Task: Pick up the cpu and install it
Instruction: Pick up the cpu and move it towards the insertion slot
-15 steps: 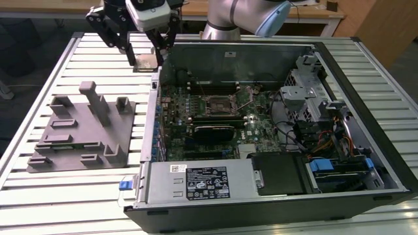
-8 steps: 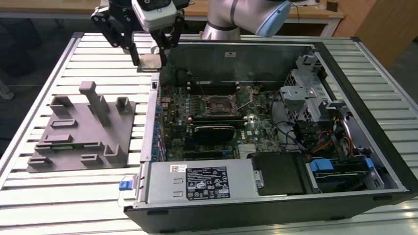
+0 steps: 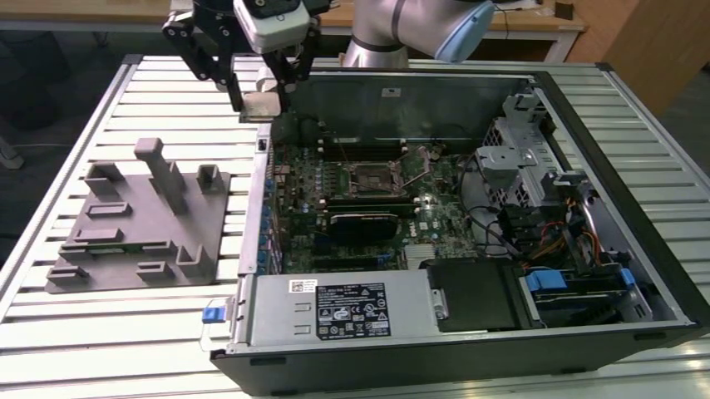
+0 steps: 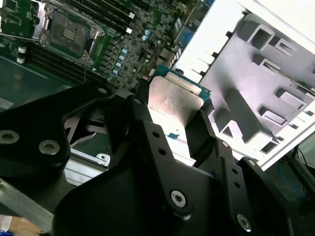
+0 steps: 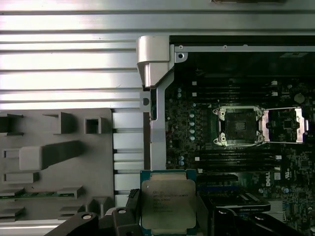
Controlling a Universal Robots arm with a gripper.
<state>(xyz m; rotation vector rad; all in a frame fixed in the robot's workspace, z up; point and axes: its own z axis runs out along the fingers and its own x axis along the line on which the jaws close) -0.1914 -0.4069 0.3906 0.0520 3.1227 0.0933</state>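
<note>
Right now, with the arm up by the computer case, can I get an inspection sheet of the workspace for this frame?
Surface: slatted metal table, carrying an open computer case and a fixture tray.
Job's things: cpu held in the air by the case's edge, apart from the motherboard socket; the socket's frame is flipped open and it looks empty.
Clutter: grey fixture tray at the exterior view's left of the case; no loose parts seen.
Grippers: gripper shut on the cpu's edges.
Cables: coloured wire bundle inside the case, away from the socket.
Surroundings: wooden desk behind the table.
</note>
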